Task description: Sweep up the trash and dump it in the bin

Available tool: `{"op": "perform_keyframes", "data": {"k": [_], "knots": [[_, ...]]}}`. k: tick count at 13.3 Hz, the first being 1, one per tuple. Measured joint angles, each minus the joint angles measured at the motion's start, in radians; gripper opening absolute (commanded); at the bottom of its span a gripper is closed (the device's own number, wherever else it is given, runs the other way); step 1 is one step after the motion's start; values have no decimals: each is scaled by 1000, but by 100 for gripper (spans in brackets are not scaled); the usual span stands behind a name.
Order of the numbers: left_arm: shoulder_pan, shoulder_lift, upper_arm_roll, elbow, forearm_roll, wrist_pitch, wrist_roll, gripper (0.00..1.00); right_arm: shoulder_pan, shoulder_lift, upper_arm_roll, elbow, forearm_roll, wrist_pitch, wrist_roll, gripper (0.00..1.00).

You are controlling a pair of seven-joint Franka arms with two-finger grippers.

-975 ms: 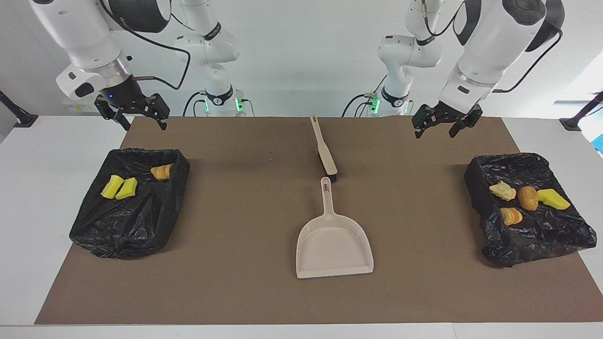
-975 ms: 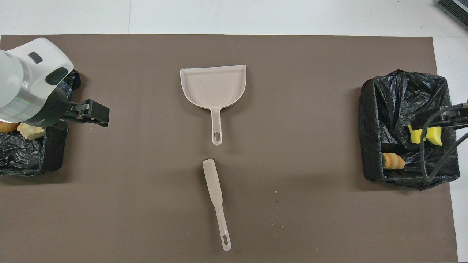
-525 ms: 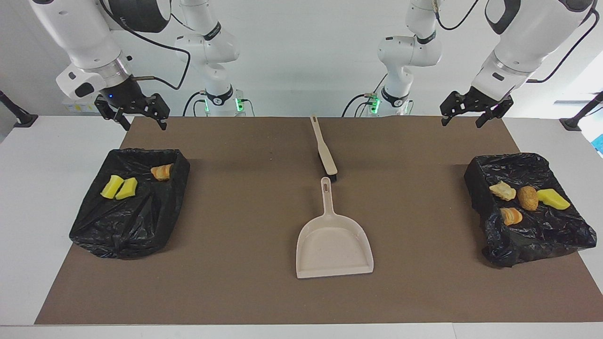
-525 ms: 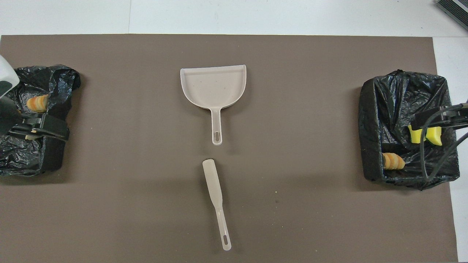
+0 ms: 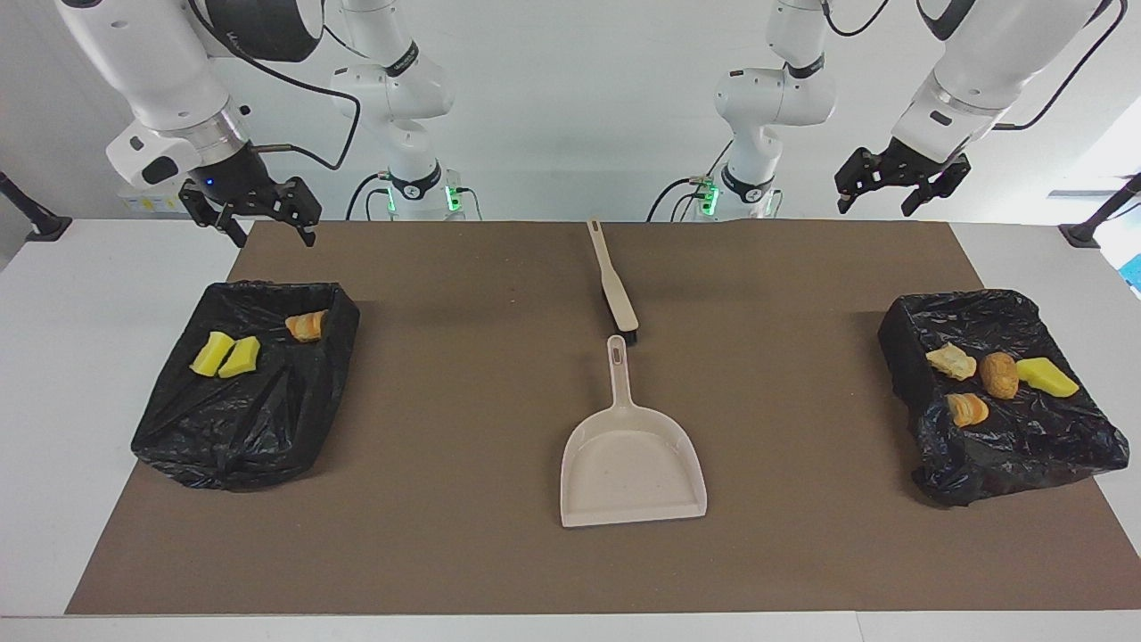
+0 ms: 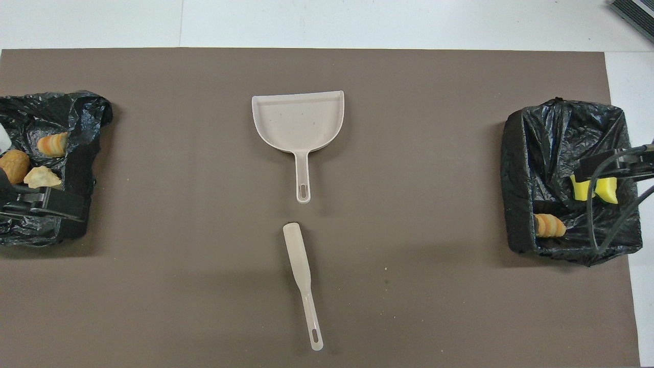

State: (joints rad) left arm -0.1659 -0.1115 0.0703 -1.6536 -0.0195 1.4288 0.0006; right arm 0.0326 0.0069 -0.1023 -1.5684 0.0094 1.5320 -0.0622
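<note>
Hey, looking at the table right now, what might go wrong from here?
1. The brush lies almost touching the dustpan handle; grabbing either may knock the other.
2. Trash pieces sit on loose black bin liners, so a bump might spill them.
3. Both hands, right and left, hang open and high.

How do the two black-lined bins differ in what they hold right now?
The bin at the left arm's end holds four pieces: three bread-like lumps and one yellow wedge. The bin at the right arm's end holds three: two yellow wedges and one bread-like lump. Both are black-lined and sit on the brown mat.
</note>
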Motion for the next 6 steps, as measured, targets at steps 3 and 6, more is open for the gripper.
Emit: {"op": "perform_keyframes", "data": {"k": [3,6], "knots": [[1,0,1,-1,2,13,0,100,0,0,0,0,0,0,0,100],[1,0,1,-1,14,23,0,100,0,0,0,0,0,0,0,100]]}}
